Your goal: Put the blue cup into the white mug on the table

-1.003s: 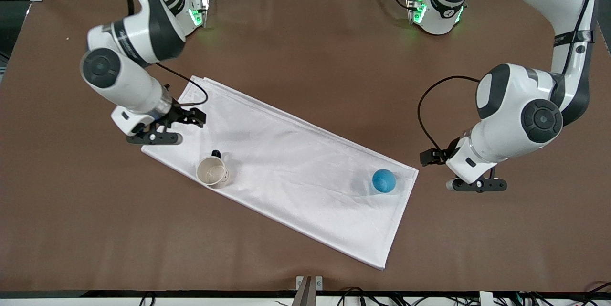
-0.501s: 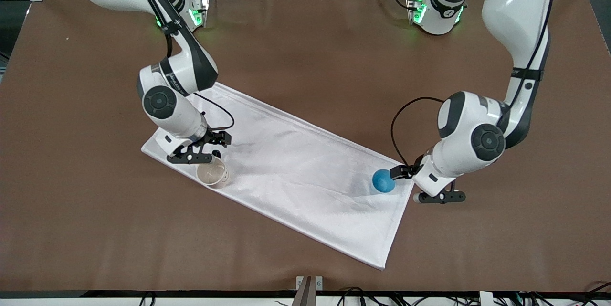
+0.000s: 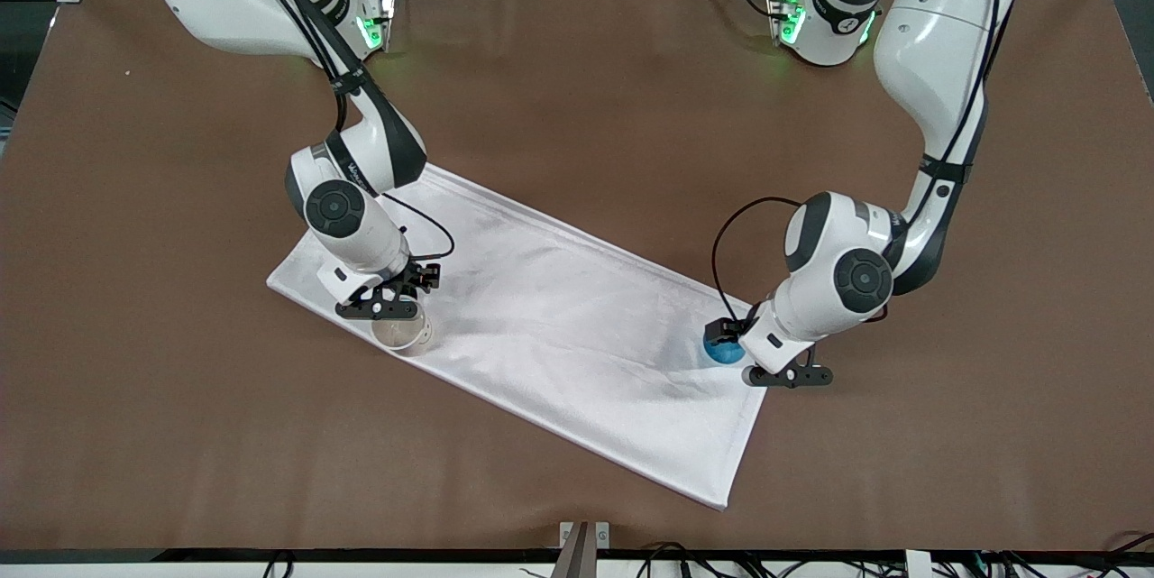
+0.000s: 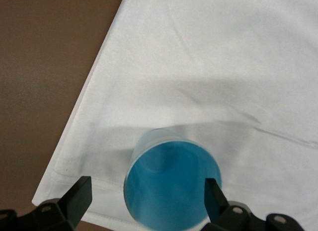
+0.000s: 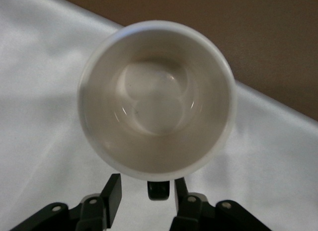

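Observation:
The blue cup (image 3: 720, 349) stands upright on the white cloth, near the cloth's corner toward the left arm's end of the table (image 3: 577, 109). My left gripper (image 3: 773, 371) is low at the cup and open. In the left wrist view the cup (image 4: 171, 184) sits between the two spread fingers (image 4: 78, 197) without touching them. The white mug (image 3: 402, 332) stands upright and empty near the cloth's other end. My right gripper (image 3: 381, 307) is low over its handle side and closing. In the right wrist view the mug (image 5: 156, 99) takes up the middle of the frame and its black handle (image 5: 159, 189) lies between the fingers (image 5: 112, 195).
The large white cloth (image 3: 559, 325) lies diagonally across the middle of the brown table, and both cups stand on it. Both arm bases stand along the table edge farthest from the front camera. Bare brown table surrounds the cloth.
Both arms have swung in and come down. The right gripper has moved from the cloth's corner to the mug's handle. The left gripper has moved from bare table to the blue cup.

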Motion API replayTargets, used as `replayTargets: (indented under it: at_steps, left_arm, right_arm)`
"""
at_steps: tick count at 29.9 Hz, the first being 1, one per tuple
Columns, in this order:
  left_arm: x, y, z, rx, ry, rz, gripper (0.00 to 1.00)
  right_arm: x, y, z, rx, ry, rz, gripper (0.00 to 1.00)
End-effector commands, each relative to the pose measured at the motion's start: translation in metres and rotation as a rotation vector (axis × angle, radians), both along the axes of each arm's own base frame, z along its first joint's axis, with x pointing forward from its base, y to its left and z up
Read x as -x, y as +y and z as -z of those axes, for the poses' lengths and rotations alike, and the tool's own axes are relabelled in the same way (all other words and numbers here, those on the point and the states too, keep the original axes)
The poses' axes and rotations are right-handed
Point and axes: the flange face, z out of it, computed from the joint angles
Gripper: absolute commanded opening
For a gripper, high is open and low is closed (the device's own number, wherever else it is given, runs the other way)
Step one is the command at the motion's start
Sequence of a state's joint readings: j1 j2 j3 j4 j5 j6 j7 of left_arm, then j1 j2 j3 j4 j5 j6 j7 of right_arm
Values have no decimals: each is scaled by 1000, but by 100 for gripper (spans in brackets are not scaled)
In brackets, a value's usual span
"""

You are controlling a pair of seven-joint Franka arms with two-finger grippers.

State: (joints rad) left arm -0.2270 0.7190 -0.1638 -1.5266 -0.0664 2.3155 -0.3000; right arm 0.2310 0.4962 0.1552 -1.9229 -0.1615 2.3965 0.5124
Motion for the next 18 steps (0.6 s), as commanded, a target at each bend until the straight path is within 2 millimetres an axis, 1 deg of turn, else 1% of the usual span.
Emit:
replayTargets:
  at_steps: [1,5,6,7,11,15,18]
  left_arm:
    - [-6,1,2,9,-11,-28,76]
    - [-6,1,2,12,-6,-49,18]
    - [-6,1,3,12,-3,-58,7]
    - [-6,1,3,12,-2,-67,0]
    - [-6,2,3,11,2,-94,0]
    - [-6,2,2,11,1,-96,0]
    - [-6,2,-1,11,-1,-102,0]
  right_arm:
    - [-9,0,-2,11,-27,24,26]
    - [-11,-3,-3,16,-26,28,5]
    - [-12,-3,-6,15,-31,28,0]
    - [-13,-3,-8,16,-31,27,0]
    - [-15,2,-27,15,-41,31,0]
    - [-17,23,-55,27,-34,37,0]
    - [-19,48,-79,34,-29,58,0]
